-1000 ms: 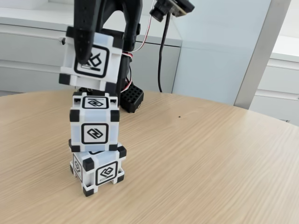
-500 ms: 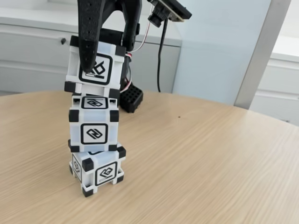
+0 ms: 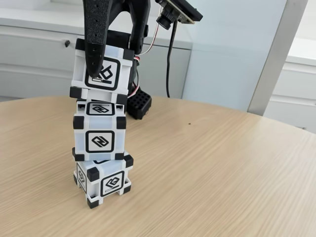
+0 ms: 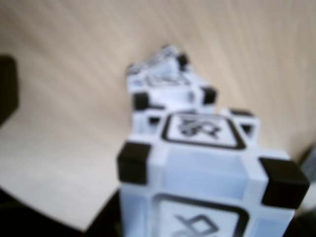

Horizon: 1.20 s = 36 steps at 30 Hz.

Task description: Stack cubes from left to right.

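Three white cubes with black corners stand in a column on the left of the wooden table (image 3: 222, 173). The bottom cube (image 3: 104, 180) sits turned at an angle, and the middle cube (image 3: 99, 136) rests on it. The top cube (image 3: 114, 74) sits tilted on the middle cube, or a hair above it. My black gripper (image 3: 104, 70) comes down from above and is shut on the top cube, with one finger (image 3: 94, 44) across its front face. In the wrist view the held cube (image 4: 212, 173) looms close and blurred, with the lower cubes (image 4: 163, 74) beyond it.
Behind the stack stands the arm's black base (image 3: 138, 103), with a dark cable (image 3: 170, 54) hanging beside it and the wrist camera (image 3: 177, 10) above. White cabinets and a grey post (image 3: 276, 54) lie past the table's curved far edge. Bare wood stretches to the right of the stack.
My gripper has lowered the top cube and shifted it slightly right. The cube went from tilted and above the stack to still tilted, down at the middle cube's top. The two lower cubes have not moved.
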Each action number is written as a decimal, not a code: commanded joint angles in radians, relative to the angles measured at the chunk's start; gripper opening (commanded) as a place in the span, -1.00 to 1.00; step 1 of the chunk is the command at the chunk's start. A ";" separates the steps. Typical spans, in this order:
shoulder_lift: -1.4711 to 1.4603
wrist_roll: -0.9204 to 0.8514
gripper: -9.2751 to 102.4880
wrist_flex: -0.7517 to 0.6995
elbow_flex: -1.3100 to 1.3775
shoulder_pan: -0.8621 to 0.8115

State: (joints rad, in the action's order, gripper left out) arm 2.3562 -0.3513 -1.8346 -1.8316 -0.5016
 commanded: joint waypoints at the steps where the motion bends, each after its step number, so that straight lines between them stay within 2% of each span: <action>1: 0.021 -0.009 -0.48 -0.081 0.005 0.006; 4: 0.021 -0.009 -0.27 -0.081 0.005 0.006; 7: 0.021 -0.009 -0.20 -0.081 0.005 0.006; 20: 0.091 0.011 -0.20 -0.081 0.011 0.009; 24: 0.152 0.032 -0.23 -0.081 0.018 0.103; 31: 0.255 0.063 -0.48 -0.081 0.018 0.321; 32: 0.270 0.063 -0.54 -0.081 0.020 0.345; 34: 0.310 0.063 -0.80 -0.080 0.020 0.391; 36: 0.353 0.063 -0.83 -0.080 0.020 0.433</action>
State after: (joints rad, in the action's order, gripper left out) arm 2.6615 -0.2991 -1.8346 -1.8316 -0.1227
